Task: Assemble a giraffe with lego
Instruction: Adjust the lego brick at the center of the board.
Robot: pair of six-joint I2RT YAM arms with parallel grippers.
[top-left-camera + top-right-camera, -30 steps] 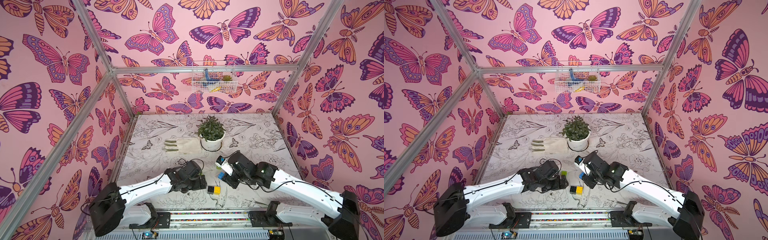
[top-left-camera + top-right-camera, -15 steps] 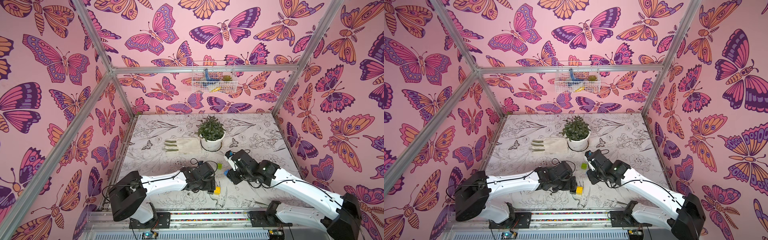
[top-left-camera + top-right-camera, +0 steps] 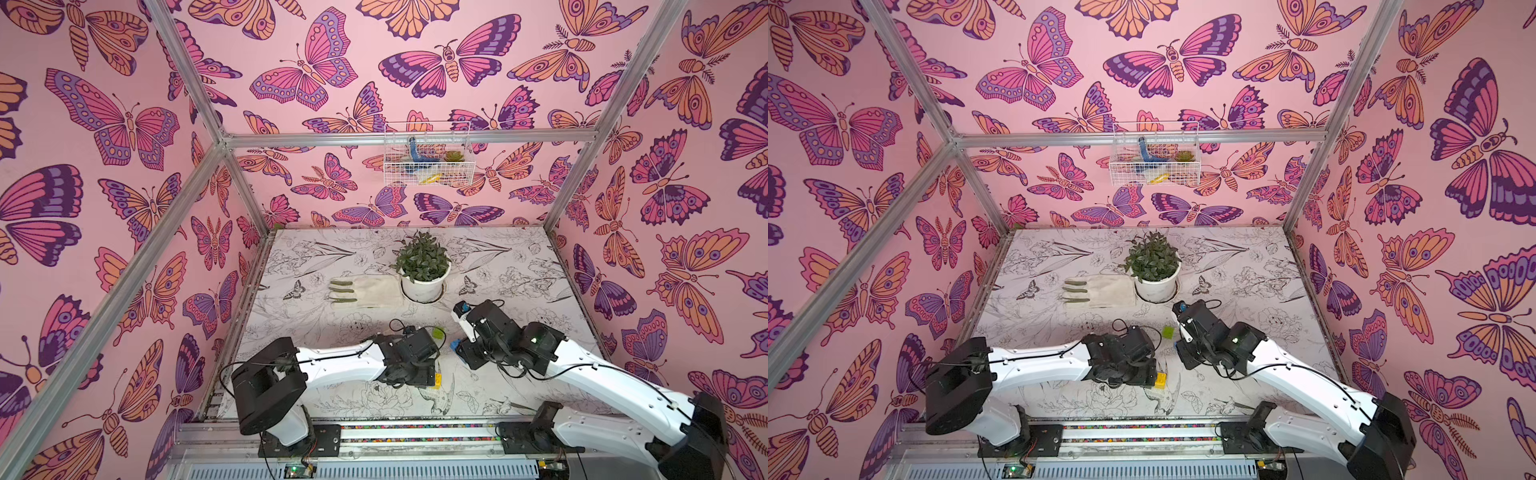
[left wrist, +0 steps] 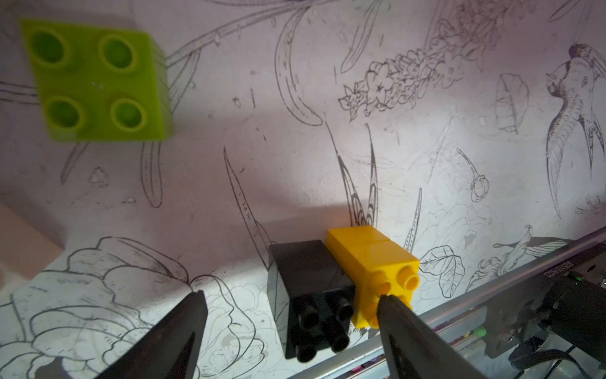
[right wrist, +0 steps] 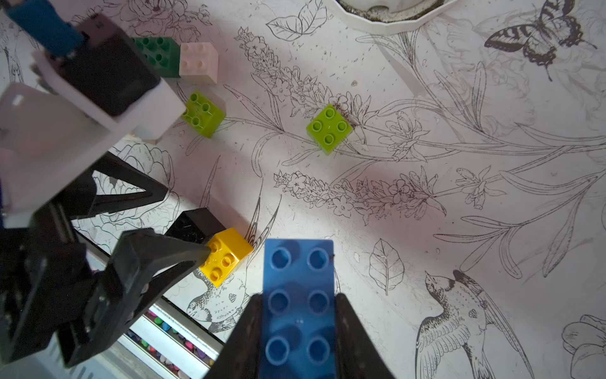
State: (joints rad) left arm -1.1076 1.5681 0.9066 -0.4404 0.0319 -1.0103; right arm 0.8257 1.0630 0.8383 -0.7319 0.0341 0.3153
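Two tools: right tool [image 5: 298, 297] clamps blue brick [image 5: 298, 269]; left tool [image 4: 291, 296] gapes astride black brick [image 4: 308, 265].

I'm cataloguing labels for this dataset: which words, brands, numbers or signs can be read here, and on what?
No text reads clearly.
Small pale print on the dark strip by the front rail: too small and tilted to read.
Faint mark on the dark housing of the left arm: blurred, unreadable.
Bricks such as the blue brick: no lettering legible.
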